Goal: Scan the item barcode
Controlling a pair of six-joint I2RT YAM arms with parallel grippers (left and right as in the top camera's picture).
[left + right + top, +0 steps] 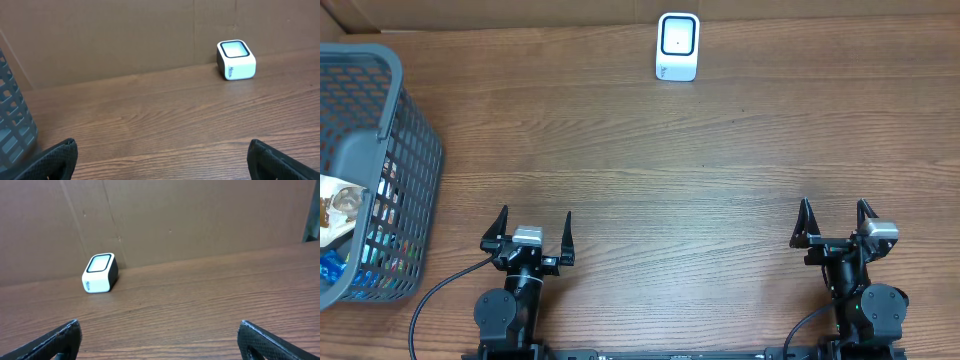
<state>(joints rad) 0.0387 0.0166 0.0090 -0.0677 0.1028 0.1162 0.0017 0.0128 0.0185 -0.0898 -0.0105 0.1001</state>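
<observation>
A small white barcode scanner point(678, 46) with a dark-rimmed window stands at the far middle of the wooden table; it also shows as the scanner point(236, 60) at upper right and the scanner point(100, 273) at left. Packaged items point(345, 205) lie inside a grey mesh basket point(415, 150) at the left; no barcode is readable. My left gripper point(535, 215) hovers near the front edge, open and empty, with bare wood under the gripper point(161, 150). My right gripper point(833, 208) stands open and empty at the front right, also over bare wood point(159, 330).
A brown cardboard wall point(125, 35) runs along the table's back edge behind the scanner. The basket's wall point(12, 125) rises just left of my left gripper. Wood tabletop point(670, 190) stretches between the grippers and the scanner.
</observation>
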